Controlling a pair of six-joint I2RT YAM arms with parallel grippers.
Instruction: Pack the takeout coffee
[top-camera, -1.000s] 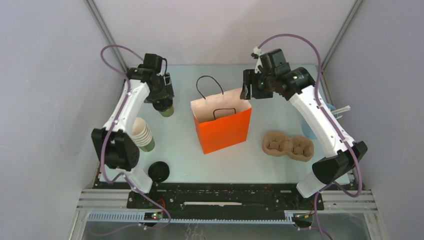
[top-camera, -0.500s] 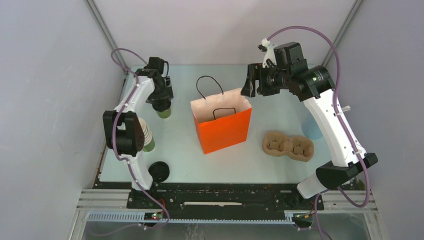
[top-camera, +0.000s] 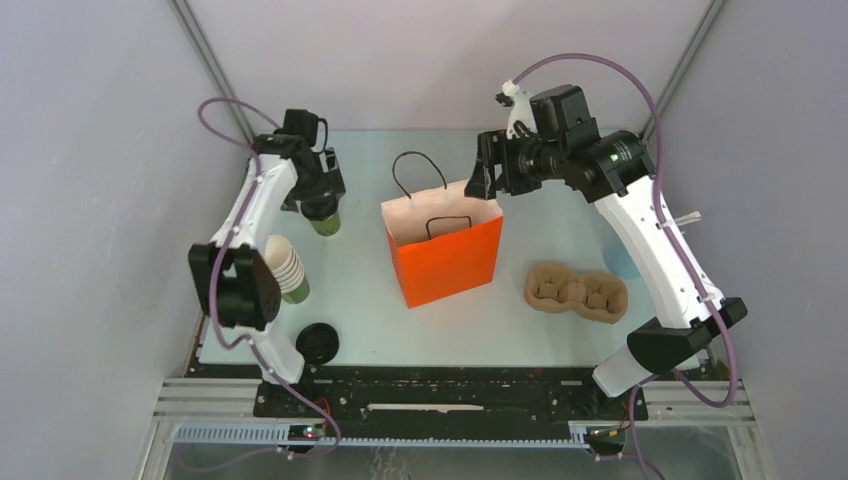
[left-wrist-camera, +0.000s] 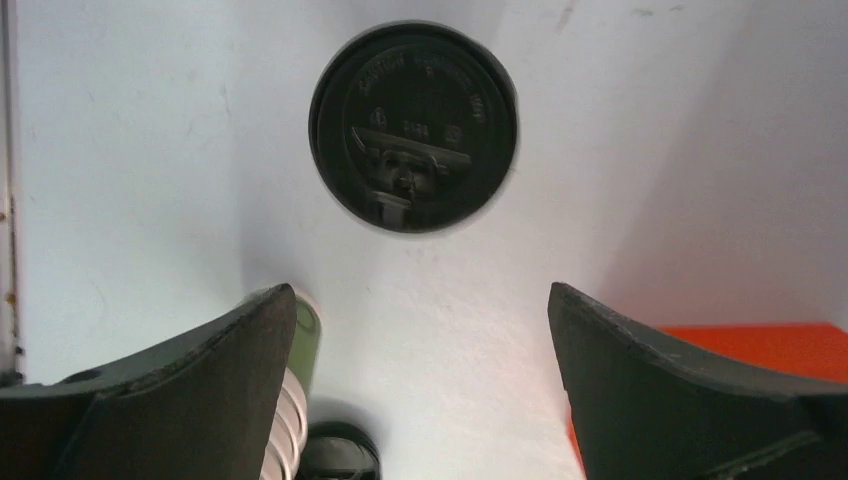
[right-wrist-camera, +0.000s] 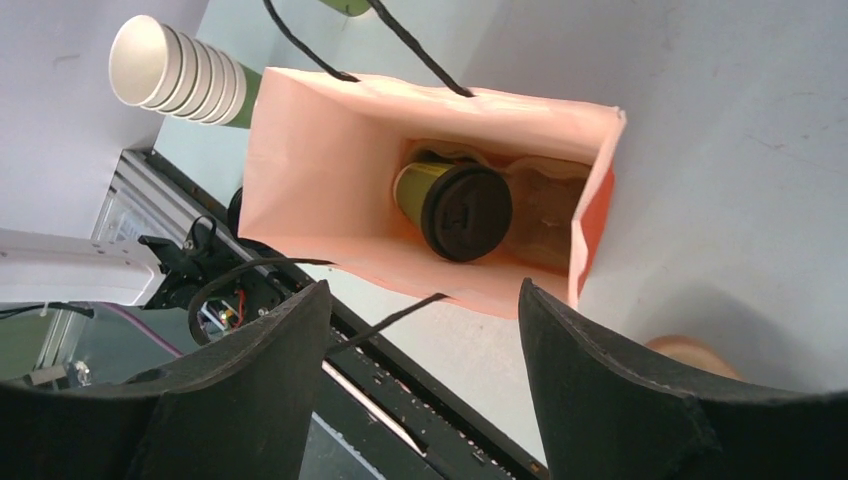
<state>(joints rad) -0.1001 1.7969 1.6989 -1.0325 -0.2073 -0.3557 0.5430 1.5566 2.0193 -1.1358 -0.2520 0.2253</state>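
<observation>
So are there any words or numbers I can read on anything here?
The black lid in the left wrist view: raised lettering around its rim, too blurred to read.
The lid on the cup inside the orange bag: marks too small to read.
No other writing shows.

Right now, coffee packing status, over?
Both open, empty: left gripper, right gripper. One lidded cup in orange bag; second lidded cup below left gripper, ungrasped. Nothing blocking.

Olive-green paper cup with round black plastic lid (left-wrist-camera: 413, 127): lid is smooth and semi-gloss with embossed lettering. Orange paper bag (top-camera: 447, 262): matt outside, pale peach matt inside. Tan moulded-pulp cup carrier (top-camera: 577, 291): rough, fibrous. Pale table (top-camera: 360, 290): smooth, low sheen. Left end effector (left-wrist-camera: 420, 290): fingers (left-wrist-camera: 190, 370) dark, matt, slightly grainy.
</observation>
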